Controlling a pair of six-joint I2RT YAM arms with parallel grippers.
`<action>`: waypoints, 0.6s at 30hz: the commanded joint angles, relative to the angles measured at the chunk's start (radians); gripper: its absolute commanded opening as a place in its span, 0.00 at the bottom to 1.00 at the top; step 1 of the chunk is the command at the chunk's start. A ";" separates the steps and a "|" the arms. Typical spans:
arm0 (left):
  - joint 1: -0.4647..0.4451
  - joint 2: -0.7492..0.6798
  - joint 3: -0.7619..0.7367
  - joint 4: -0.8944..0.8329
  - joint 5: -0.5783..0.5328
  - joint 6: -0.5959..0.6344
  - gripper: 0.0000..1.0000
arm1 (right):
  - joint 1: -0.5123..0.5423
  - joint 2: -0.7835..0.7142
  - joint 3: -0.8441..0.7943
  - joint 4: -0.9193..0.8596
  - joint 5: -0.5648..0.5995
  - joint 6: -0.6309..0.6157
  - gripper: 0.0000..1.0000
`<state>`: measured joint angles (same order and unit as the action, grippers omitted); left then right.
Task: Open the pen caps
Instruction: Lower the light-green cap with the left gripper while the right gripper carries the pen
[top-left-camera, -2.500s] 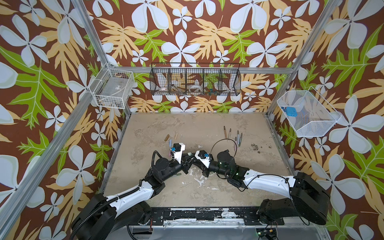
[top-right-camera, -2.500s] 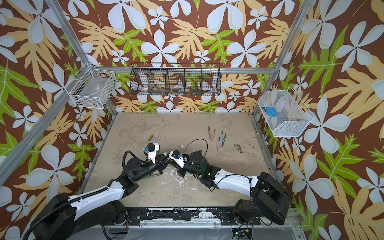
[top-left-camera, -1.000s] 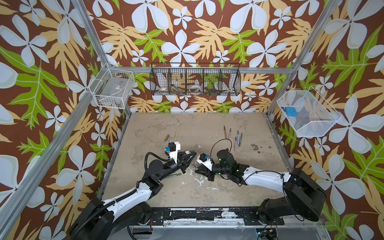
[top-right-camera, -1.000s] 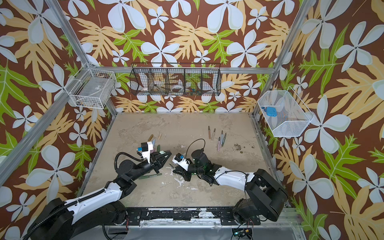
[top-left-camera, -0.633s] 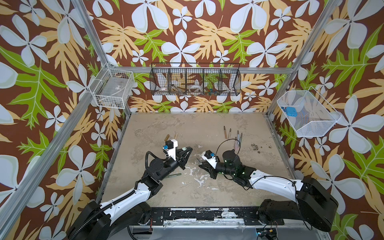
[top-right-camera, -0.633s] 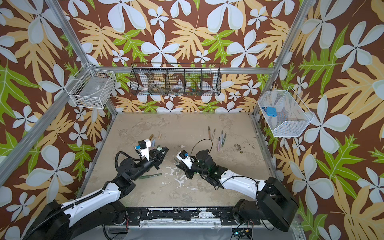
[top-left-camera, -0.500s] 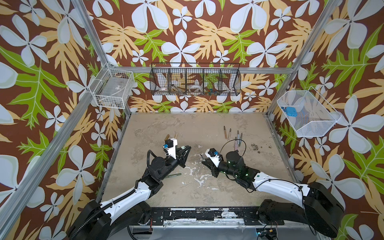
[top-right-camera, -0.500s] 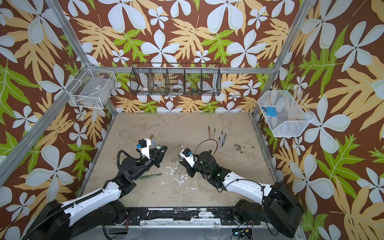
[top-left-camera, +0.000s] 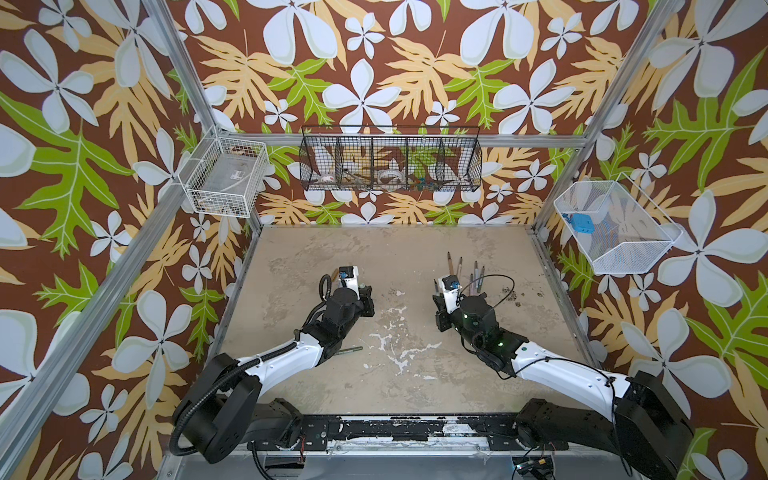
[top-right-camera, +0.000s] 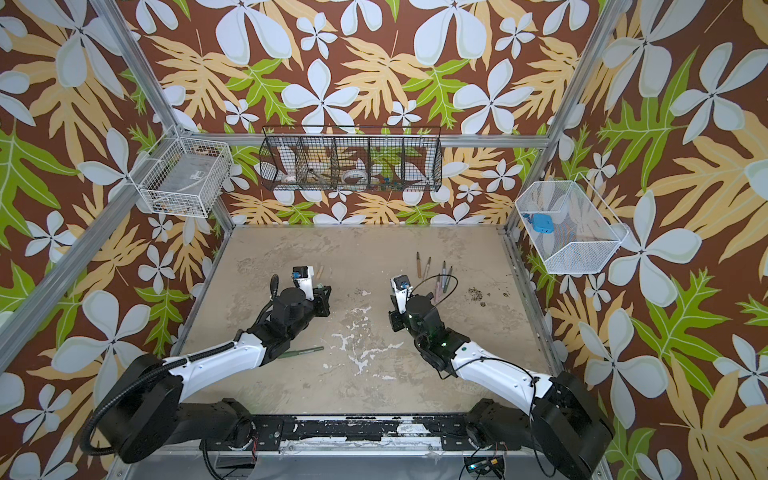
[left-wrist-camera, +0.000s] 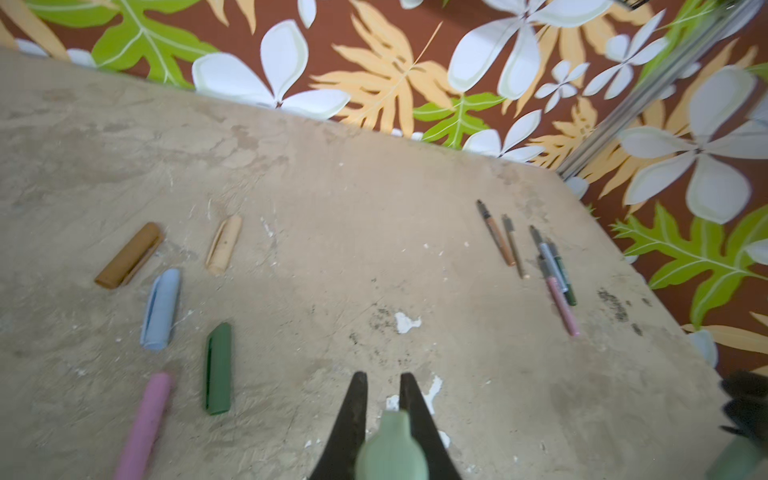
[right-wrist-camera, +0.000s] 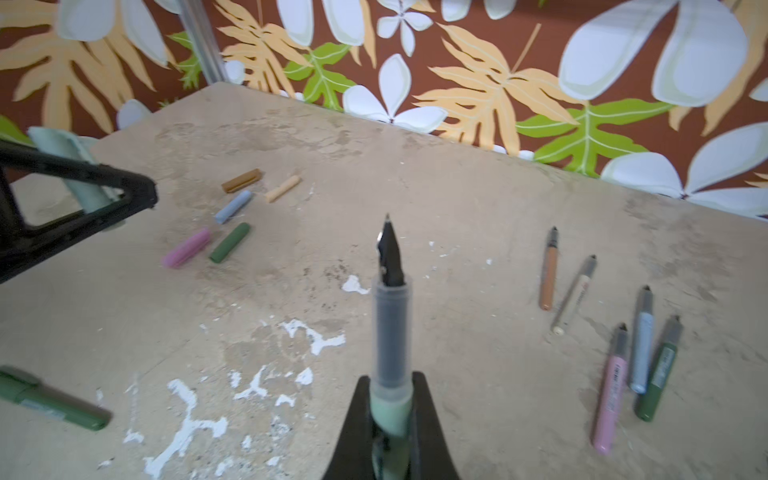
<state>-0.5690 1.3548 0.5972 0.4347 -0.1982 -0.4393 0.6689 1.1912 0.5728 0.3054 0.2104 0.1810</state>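
left gripper (left-wrist-camera: 383, 378): nearly closed, pinching pale green cap (left-wrist-camera: 392, 449) between both fingers; at 10 o'clock from centre of table (top-left-camera: 399, 257) in both top views
right gripper (right-wrist-camera: 391, 380): nearly closed, clamped round barrel of pale green pen (right-wrist-camera: 390, 332); at 2 o'clock from table centre; well apart from left gripper
pale green pen: uncapped; dark nib bare, pointing away from right gripper toward back wall
pale green cap: off its pen; also seen in right wrist view, sticking out past left gripper fingers
loose caps: five lying flat at 10 to 11 o'clock, beyond left gripper; brown cap (left-wrist-camera: 129, 255) and beige cap (left-wrist-camera: 224, 244) farthest back, apart; light blue cap (left-wrist-camera: 161, 309) just beside brown cap; dark green cap (left-wrist-camera: 218, 368) and pink cap (left-wrist-camera: 145, 424) nearest left gripper, side by side, not touching
bare pens: five lying flat at 1 o'clock, nibs toward back wall; brown pen (right-wrist-camera: 548, 274) and beige pen (right-wrist-camera: 575, 295) side by side, apart; pink pen (right-wrist-camera: 609, 395), light blue pen (right-wrist-camera: 642, 345), dark green pen (right-wrist-camera: 658, 374) bunched, touching or overlapping
green pen (top-left-camera: 349, 351): lying flat at 8 o'clock, just beside left forearm; looks capped; blurred in right wrist view
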 joint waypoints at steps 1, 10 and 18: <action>0.017 0.055 0.038 -0.077 0.048 -0.008 0.00 | -0.045 -0.001 0.000 -0.044 0.028 0.068 0.00; 0.022 0.181 0.119 -0.174 0.056 0.011 0.00 | -0.124 -0.005 -0.024 -0.046 0.017 0.095 0.00; 0.027 0.310 0.198 -0.258 0.016 0.019 0.00 | -0.130 -0.001 -0.027 -0.043 0.012 0.098 0.00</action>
<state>-0.5465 1.6379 0.7780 0.2234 -0.1585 -0.4343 0.5411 1.1881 0.5442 0.2516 0.2157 0.2707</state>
